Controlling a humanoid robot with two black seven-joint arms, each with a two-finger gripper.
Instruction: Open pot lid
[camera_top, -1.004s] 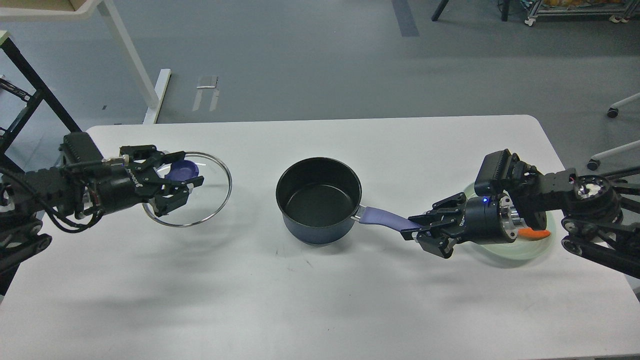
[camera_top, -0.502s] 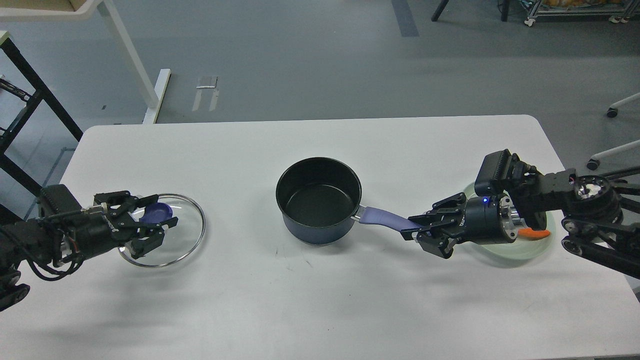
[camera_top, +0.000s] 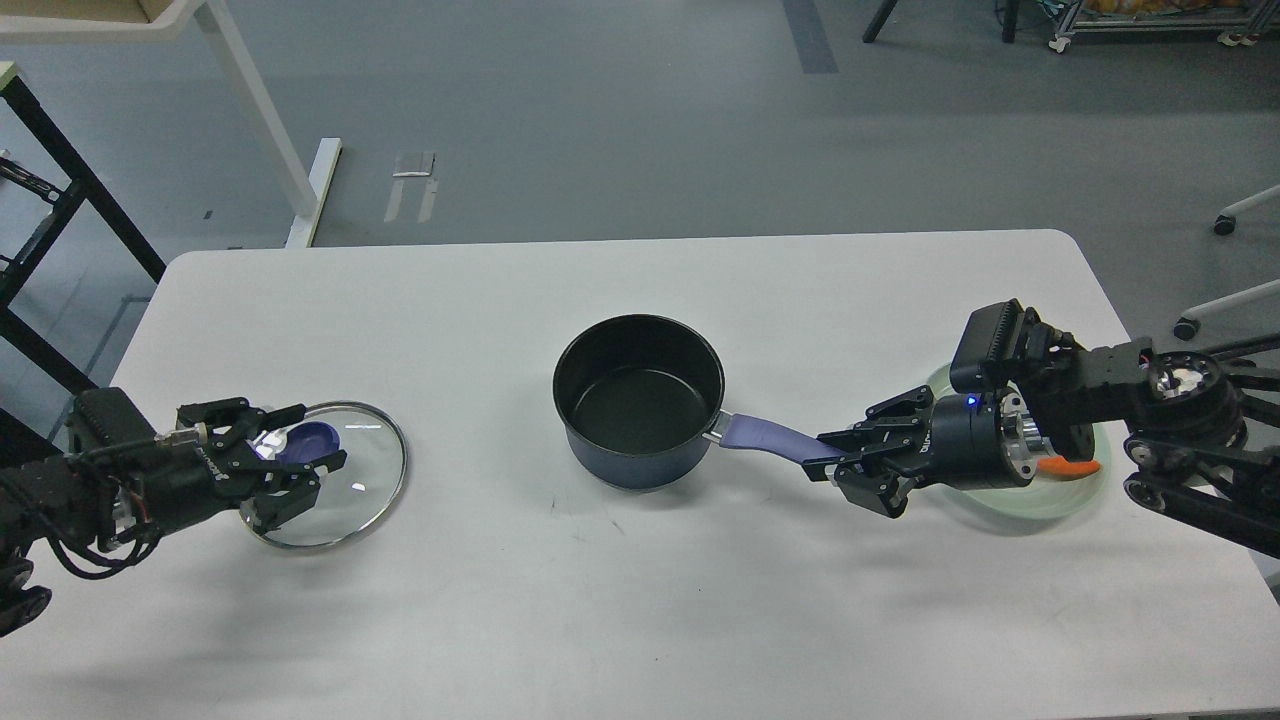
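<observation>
The dark blue pot (camera_top: 638, 400) stands open and empty at the table's middle, its purple handle (camera_top: 765, 436) pointing right. My right gripper (camera_top: 838, 463) is shut on the end of that handle. The glass lid (camera_top: 352, 488), with a metal rim and a blue knob (camera_top: 312, 437), lies low at the table's left, well apart from the pot. My left gripper (camera_top: 292, 452) is shut around the knob, one finger on each side. I cannot tell whether the lid rests fully on the table.
A pale green plate (camera_top: 1075, 498) with an orange piece (camera_top: 1070, 466) sits at the right, partly under my right arm. The white table (camera_top: 640, 620) ends close behind my left arm. A black frame and white table legs stand on the floor at the far left.
My left gripper has carried the lid left and down, towards the table's front left. The pot and my right gripper have not moved.
</observation>
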